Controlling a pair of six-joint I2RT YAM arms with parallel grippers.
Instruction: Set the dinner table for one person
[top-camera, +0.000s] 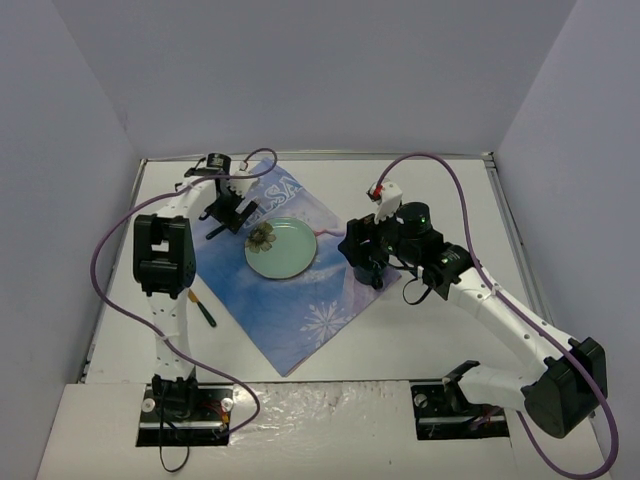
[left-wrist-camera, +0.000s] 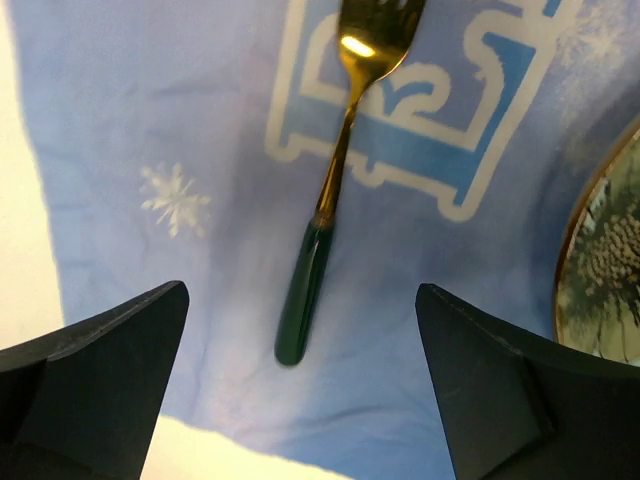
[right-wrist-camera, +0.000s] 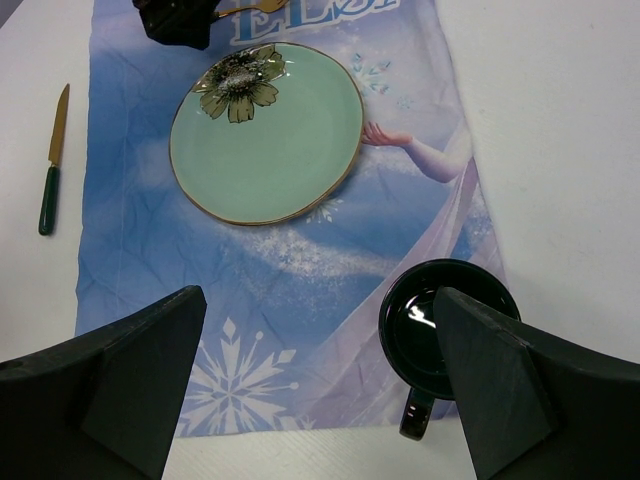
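The dinner table (top-camera: 450, 200) carries a blue "ELSA" cloth (top-camera: 290, 305). On the cloth rests a green plate (top-camera: 282, 248) with a flower print. My left gripper (left-wrist-camera: 300, 290) hangs open above the cloth's far left corner. A gold fork with a green handle (left-wrist-camera: 335, 170) lies flat on the cloth between its fingers. My right gripper (right-wrist-camera: 320, 295) is open over the cloth's right corner. A black mug (right-wrist-camera: 445, 325) stands beside its right finger. A gold knife with a green handle (right-wrist-camera: 50, 165) lies on the table left of the cloth.
Grey walls enclose the table on three sides. Purple cables loop from both arms above the surface. The left arm (top-camera: 165, 255) stands over the table's left strip near the knife (top-camera: 203, 310).
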